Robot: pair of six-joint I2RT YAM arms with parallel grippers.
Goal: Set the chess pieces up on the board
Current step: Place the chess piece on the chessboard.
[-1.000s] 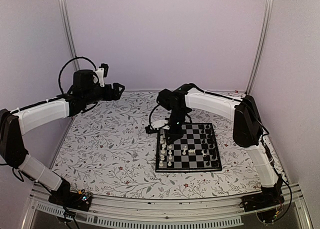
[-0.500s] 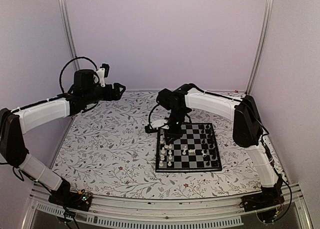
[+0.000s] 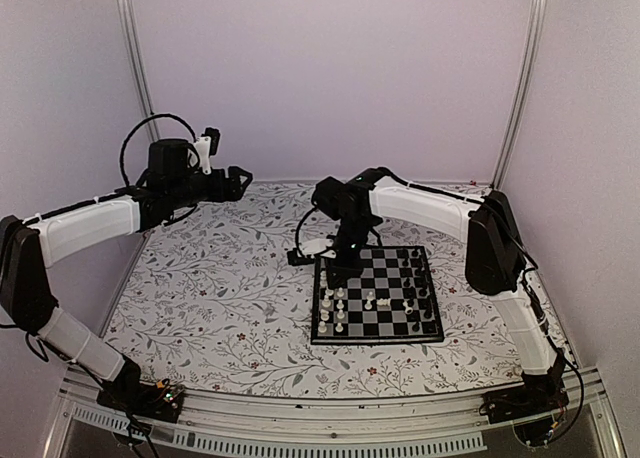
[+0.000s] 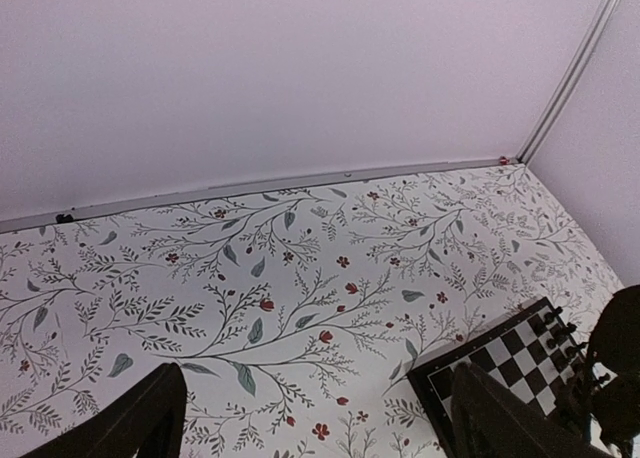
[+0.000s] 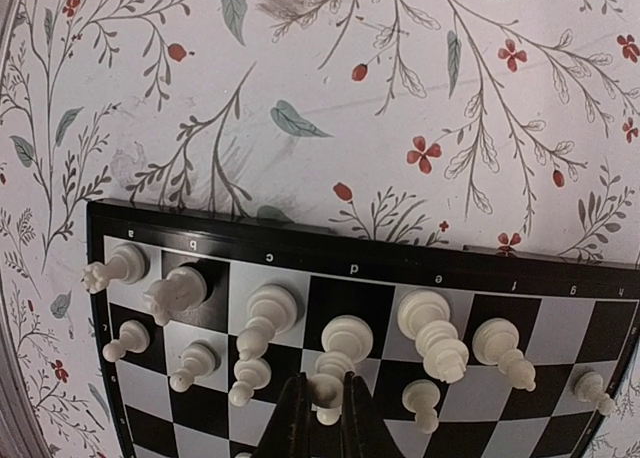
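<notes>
My right gripper (image 5: 325,381), pinched narrow on a white pawn (image 5: 326,403), has edged toward the board (image 5: 330,257)'s upper-left corner; my left gripper (image 4: 320,418) stays wide.

**Board** (image 3: 376,339): small flat square with black and pale checks and a thin dark border lettered along one edge. It lies flat on the floral table (image 3: 220,298), right of centre.

**White pieces** (image 3: 330,303): tiny figurines standing upright in two rows along the board's left edge, with a few more on middle squares.

**Black pieces** (image 3: 421,278): grouped along the right edge.

**White pawn** (image 5: 325,388): upright in the second row, between the tips of my right gripper (image 5: 322,423), which is pinched narrowly on it.
</notes>
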